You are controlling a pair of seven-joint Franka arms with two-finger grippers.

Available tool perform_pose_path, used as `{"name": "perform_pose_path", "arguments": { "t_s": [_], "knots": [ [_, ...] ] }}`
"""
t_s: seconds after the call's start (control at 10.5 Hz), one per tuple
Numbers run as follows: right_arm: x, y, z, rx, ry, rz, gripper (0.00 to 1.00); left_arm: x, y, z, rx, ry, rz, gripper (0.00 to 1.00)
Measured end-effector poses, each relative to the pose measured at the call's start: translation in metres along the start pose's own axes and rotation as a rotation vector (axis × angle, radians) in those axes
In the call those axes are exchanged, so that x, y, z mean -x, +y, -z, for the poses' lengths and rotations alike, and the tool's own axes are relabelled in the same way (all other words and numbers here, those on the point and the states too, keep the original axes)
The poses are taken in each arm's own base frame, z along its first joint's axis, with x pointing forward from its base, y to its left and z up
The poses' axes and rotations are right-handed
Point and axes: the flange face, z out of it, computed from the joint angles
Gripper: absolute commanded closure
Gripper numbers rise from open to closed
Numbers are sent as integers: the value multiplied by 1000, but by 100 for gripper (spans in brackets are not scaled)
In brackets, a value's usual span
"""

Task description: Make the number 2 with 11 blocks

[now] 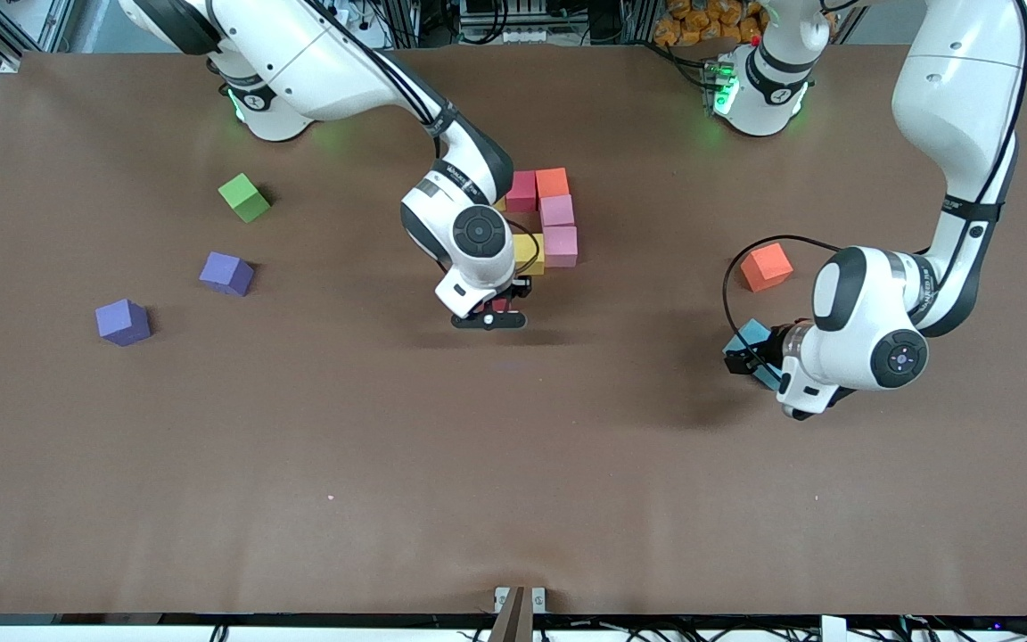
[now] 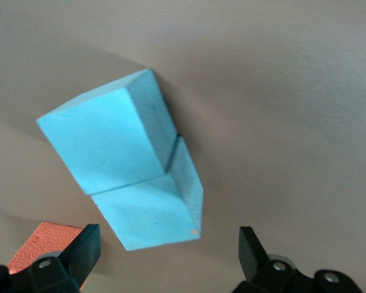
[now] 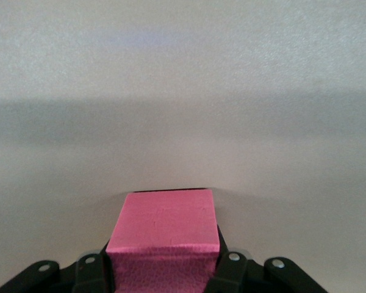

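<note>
right gripper (image 1: 497, 312) pinching a pink block (image 3: 165, 229) at 6 o'clock of the block cluster (image 1: 542, 223); left gripper (image 2: 168, 256) (fingers spread) over two light blue blocks (image 2: 131, 177).

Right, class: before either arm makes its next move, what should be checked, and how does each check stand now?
1. Right hand shut on a pink block: ok.
2. Brown table bare ahead of that block: ok.
3. Left hand open over the two light blue blocks: ok.
4. Light blue blocks apart for a single pick: not ok, they touch.
5. Partial number 2 cubes touching: ok.
6. Orange block clear of left hand: ok.
</note>
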Motion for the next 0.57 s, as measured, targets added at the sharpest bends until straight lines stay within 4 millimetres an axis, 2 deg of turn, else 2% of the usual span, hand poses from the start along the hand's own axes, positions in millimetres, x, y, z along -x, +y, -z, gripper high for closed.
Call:
{"name": "perform_pose_path", "arguments": {
  "t_s": [0.19, 0.47, 0.57],
  "knots": [
    [4, -3, -2, 11, 4, 15, 78, -9, -9, -12, -7, -22, 77, 0],
    [5, -4, -3, 20, 11, 36, 78, -12, -8, -30, -31, -40, 258, 0],
    [5, -4, -3, 21, 12, 40, 78, -12, -7, -36, -44, -40, 278, 4]
  ]
}}
